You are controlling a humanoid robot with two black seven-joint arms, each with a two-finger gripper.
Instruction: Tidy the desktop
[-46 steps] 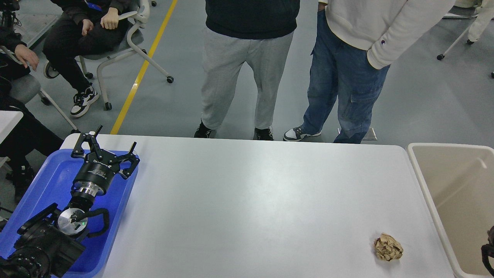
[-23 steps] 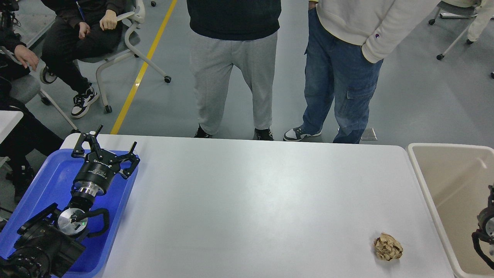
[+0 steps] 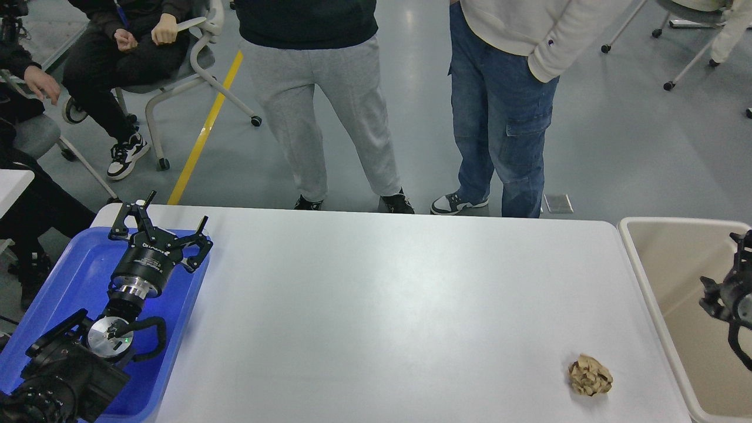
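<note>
The white desktop (image 3: 382, 305) fills the middle of the head view. A crumpled brown paper ball (image 3: 590, 376) lies on it near the front right corner. My left gripper (image 3: 175, 210) is open and empty, hovering over the far end of the blue tray (image 3: 70, 276) at the table's left. My right gripper (image 3: 734, 276) shows only in part at the right edge, over the beige bin (image 3: 658, 276), up and to the right of the paper ball. Its fingers cannot be told apart.
Two people stand close behind the table's far edge, one in grey trousers (image 3: 317, 117) and one in jeans (image 3: 499, 117). Seated people and wheeled chairs (image 3: 194, 70) are at the back left. The bin stands against the table's right side.
My right arm has risen into view over the beige bin. The two standing people have shifted to the left. The left arm and the paper ball have not moved.
</note>
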